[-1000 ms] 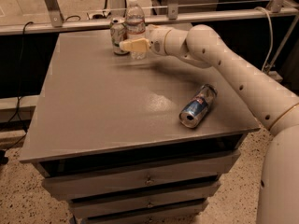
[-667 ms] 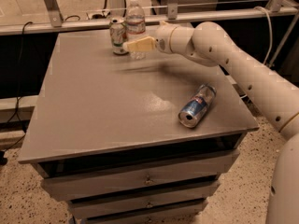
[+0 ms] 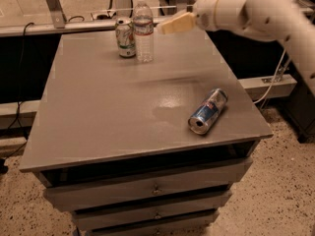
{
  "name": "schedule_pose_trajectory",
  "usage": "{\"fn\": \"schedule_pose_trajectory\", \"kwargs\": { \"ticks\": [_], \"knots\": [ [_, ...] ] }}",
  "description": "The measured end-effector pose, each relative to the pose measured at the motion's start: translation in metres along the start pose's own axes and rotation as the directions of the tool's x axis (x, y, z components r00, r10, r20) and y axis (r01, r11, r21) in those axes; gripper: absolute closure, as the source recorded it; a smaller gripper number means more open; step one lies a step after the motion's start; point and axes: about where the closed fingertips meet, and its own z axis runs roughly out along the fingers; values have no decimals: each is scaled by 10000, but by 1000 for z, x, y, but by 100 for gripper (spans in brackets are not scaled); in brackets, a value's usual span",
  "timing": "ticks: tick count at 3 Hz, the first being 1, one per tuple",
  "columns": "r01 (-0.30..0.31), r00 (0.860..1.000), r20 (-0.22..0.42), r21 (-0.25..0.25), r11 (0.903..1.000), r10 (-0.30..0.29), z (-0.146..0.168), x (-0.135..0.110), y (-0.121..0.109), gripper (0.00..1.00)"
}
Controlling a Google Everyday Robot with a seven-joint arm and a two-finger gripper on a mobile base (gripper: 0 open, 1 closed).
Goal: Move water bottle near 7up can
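Since a second ago, your pincer (image 3: 165, 27) has pulled back from the clear ribbed plastic water bottle (image 3: 143, 31) with its white cap. In the camera view, it now hangs to the bottle's right above the grey surface (image 3: 98, 112), apart from it and carrying nothing. It is spread wide open. The bottle stands upright just beside the pale silver 7up can (image 3: 125, 37) with green and red markings. The task looks done, with only the retreat left. A blue-and-silver can (image 3: 208, 110) lies on its side, well apart.
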Motion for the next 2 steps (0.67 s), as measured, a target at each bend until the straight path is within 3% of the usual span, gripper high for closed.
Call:
{"fn": "schedule_pose_trajectory", "kwargs": {
  "ticks": [1, 2],
  "knots": [
    [1049, 9945, -59, -176, 9943, -1050, -56, -35, -9, 0],
    [1098, 9938, -104, -417, 9931, -1103, -55, -35, -3, 0]
  ]
}}
